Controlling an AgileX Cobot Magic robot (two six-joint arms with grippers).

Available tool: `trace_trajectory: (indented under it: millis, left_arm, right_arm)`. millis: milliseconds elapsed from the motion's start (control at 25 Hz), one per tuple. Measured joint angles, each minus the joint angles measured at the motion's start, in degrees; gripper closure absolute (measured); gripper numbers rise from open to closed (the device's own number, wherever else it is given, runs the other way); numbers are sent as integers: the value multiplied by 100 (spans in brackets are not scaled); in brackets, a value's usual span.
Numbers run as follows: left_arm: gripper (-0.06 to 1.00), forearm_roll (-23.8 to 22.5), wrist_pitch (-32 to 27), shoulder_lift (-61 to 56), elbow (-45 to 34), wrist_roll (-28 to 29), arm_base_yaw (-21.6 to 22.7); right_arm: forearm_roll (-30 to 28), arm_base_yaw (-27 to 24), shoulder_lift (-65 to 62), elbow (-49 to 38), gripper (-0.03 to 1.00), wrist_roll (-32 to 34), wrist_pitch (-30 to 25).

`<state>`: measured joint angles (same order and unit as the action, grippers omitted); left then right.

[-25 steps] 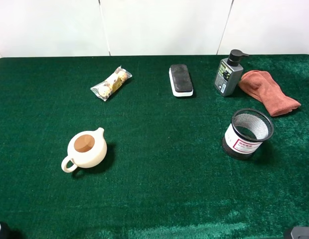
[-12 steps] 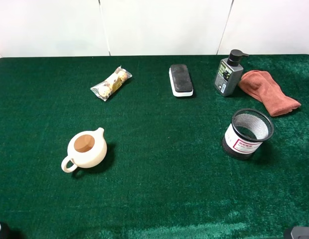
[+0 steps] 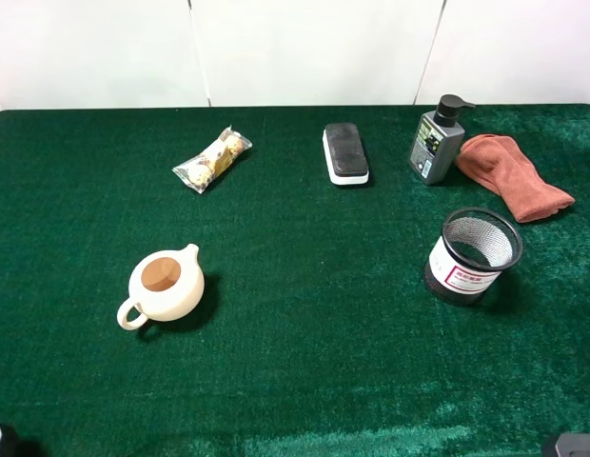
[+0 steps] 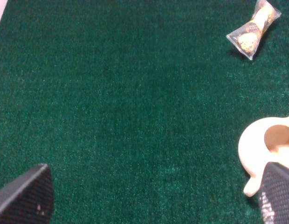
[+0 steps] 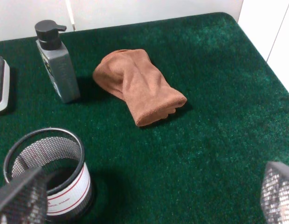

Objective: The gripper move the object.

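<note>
The object, a rust-orange towel [image 3: 514,176], lies crumpled at the back right of the green table, just right of a grey pump bottle [image 3: 436,143]. The right wrist view shows the towel [image 5: 140,86] lying ahead of my right gripper [image 5: 149,198], well apart from it. That gripper is open, its fingertips [image 5: 21,196] spread wide with nothing between them. My left gripper [image 4: 151,200] is open too, hovering over bare green cloth near the cream teapot [image 4: 270,149]. In the high view only dark corners of the arms show at the bottom edge.
A black mesh cup [image 3: 474,253] stands in front of the towel, close to my right gripper's finger [image 5: 46,172]. A black-topped eraser [image 3: 345,152] and a snack packet [image 3: 212,160] lie at the back, the teapot [image 3: 164,288] at front left. The table's right edge [image 5: 256,46] runs beside the towel.
</note>
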<state>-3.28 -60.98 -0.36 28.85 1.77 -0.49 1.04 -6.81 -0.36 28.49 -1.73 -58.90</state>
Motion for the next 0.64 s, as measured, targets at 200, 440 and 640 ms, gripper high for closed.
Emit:
trace_trajectory:
  millis: [200, 440, 640]
  left_arm:
    - [6, 0, 0, 0, 0, 0, 0]
    - [6, 0, 0, 0, 0, 0, 0]
    - [6, 0, 0, 0, 0, 0, 0]
  right_arm:
    - [0, 0, 0, 0, 27, 0, 0]
    - [0, 0, 0, 0, 27, 0, 0]
    - [-1, 0, 0, 0, 27, 0, 0]
